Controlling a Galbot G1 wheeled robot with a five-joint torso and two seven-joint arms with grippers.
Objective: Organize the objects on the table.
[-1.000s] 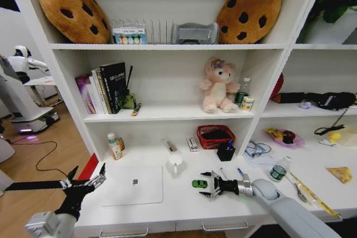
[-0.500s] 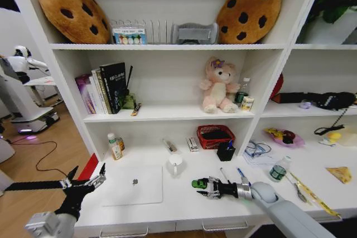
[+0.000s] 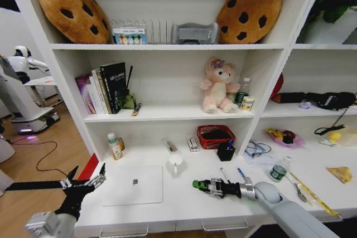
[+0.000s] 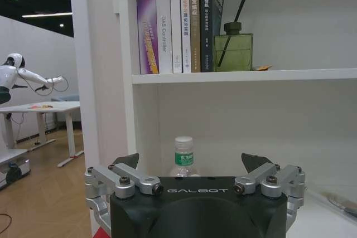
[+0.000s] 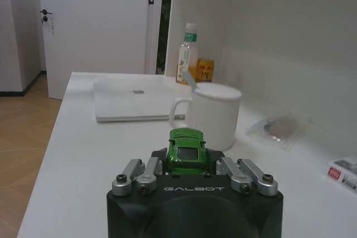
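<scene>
Your right gripper (image 5: 188,164) clamps the green toy car (image 5: 187,147), nose toward the white mug (image 5: 211,114); left gripper (image 3: 83,183) hangs open.

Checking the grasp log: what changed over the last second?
The right gripper went from open beside the green toy car to shut on it. The car barely shifted on the table. Left gripper stayed open off the table's left end; laptop unmoved.

Toy car (image 5: 187,149): glossy green w/ dark shiny windows, gripped by right gripper (image 5: 187,166), matt black body w/ bare metal fingers. Beside it, mug (image 5: 213,113): smooth matt white. Beyond the mug, laptop (image 3: 134,184): matt silver. Table (image 3: 184,202): smooth white top.
</scene>
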